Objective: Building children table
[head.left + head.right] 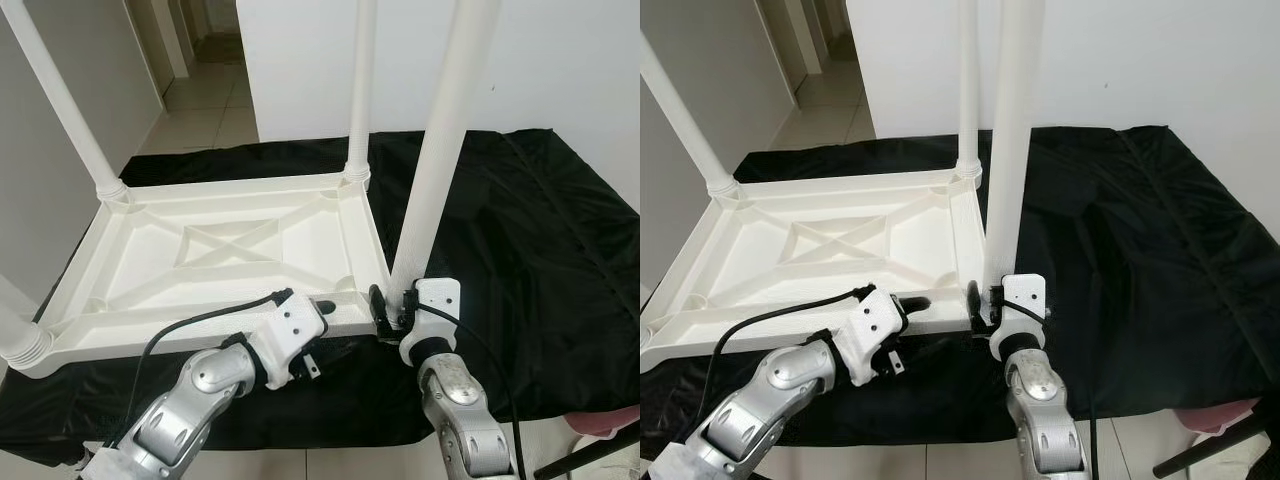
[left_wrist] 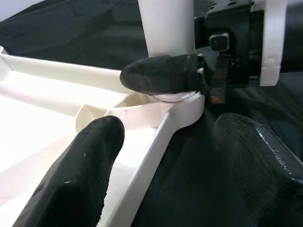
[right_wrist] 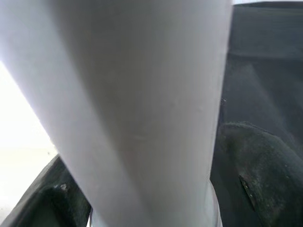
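A white plastic children's table top [image 1: 220, 255] lies upside down on a black cloth [image 1: 520, 250] that covers the bench, its ribbed underside with a crossed brace facing up. White legs stand in its corner sockets: one at the far left corner [image 1: 65, 110], leaning outward, one at the far right corner [image 1: 362, 85], and the collar of another at the near left corner [image 1: 22, 345]. The fourth leg [image 1: 440, 140] rises at the near right corner, tilted a little to the right.

The right tool [image 1: 392, 308] is clamped around the base of this near right leg, one black finger on each side of it; in the right wrist view the white leg [image 3: 142, 109] runs between the two dark fingers [image 3: 251, 179], close against them. In the left wrist view the leg's foot sits at the corner socket [image 2: 177, 101] of the table top, with one right finger [image 2: 158, 75] lying across it.

The left tool [image 1: 335, 305] reaches to the near edge of the table top, just beside the same corner. Its fingers [image 2: 80, 179] are spread apart, one over the inner tray of the underside and the other outside above the cloth, straddling the rim [image 2: 147, 165] without closing on it.

Beyond the bench are a white wall [image 1: 560, 60] and a tiled hallway floor [image 1: 205, 110].
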Controlling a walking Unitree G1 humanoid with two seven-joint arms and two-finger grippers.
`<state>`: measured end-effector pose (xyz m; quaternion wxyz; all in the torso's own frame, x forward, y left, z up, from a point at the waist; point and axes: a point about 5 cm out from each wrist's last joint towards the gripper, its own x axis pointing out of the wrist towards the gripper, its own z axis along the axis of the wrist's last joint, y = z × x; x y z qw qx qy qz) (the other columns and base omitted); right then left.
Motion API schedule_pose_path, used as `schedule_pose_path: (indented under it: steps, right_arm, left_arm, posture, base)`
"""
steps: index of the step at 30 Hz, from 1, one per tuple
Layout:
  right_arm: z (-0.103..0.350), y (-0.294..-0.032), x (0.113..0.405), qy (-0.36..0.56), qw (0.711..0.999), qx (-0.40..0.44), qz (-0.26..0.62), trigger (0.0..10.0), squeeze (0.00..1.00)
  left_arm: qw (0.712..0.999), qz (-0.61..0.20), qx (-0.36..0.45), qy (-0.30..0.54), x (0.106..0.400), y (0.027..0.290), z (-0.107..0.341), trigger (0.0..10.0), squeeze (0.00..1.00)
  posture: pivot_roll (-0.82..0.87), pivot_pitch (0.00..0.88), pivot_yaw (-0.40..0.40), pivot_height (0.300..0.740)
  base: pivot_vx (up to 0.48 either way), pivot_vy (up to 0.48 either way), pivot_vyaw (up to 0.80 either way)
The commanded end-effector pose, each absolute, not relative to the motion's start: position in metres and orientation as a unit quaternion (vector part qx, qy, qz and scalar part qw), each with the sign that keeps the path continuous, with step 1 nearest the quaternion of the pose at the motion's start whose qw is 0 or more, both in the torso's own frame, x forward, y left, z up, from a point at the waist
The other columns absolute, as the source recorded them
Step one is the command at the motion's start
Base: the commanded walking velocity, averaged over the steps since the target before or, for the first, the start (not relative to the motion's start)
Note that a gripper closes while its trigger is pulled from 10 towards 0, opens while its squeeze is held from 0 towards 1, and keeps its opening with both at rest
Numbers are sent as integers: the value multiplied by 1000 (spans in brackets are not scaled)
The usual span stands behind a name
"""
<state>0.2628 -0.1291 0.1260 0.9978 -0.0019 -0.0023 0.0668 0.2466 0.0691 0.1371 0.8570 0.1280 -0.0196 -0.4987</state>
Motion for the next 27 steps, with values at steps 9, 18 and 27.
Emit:
schedule_pose_path:
  steps: [9,18,27]
  right_arm:
    - [125,-133,268,-18,985,-22,167,10000,0]
    - [126,-136,271,-25,968,-43,244,10000,0]
    - [135,-148,282,-47,946,-86,310,10000,0]
  left_arm:
    - [844,-519,137,5,250,79,125,10000,0]
    - [846,-518,126,14,246,86,125,10000,0]
    - [835,-535,124,29,240,90,125,10000,0]
  posture:
    - [-87,0,100,740]
    - [-90,0,154,740]
    - [-63,0,145,740]
  base:
    - [0,0,0]
    - [0,0,0]
    - [0,0,0]
